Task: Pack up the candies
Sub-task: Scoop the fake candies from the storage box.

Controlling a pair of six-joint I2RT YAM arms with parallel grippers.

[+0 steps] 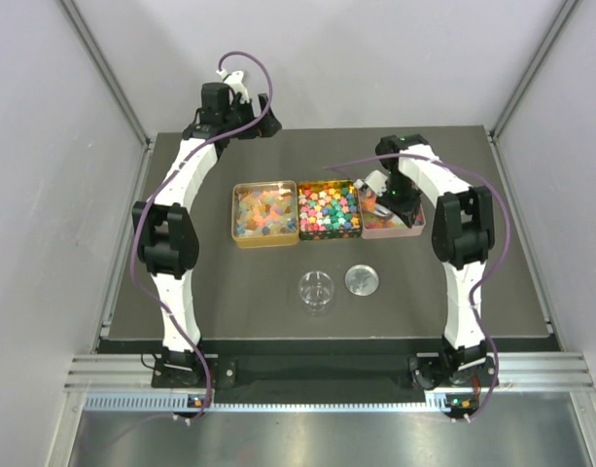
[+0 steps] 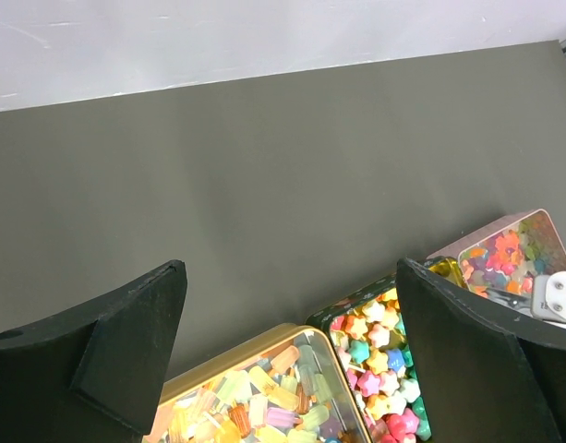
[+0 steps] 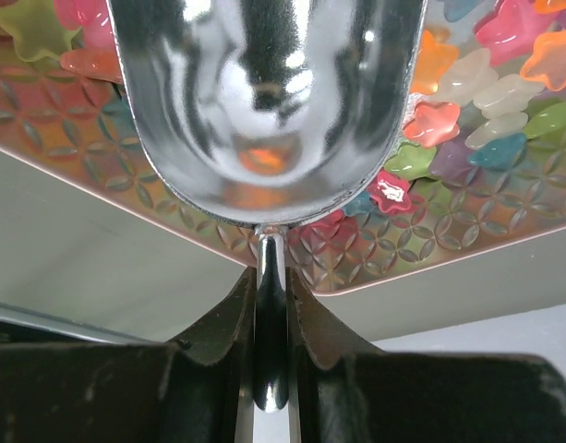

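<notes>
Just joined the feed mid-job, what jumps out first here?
Three tins of colourful candies sit in a row mid-table: gold tin, middle tin, pink tin. At the pink one, the right claw is shut on a shiny metal scoop; a clear jar and silver lid stand nearer the arms.

No text, label, brand, number or sign can be read in any view. The pink tin [image 3: 467, 231] just ahead of the right pincer [image 3: 271, 281] bears only an embossed lattice pattern. The scoop [image 3: 264, 92] gripped in that pincer is plain, unmarked metal.
</notes>
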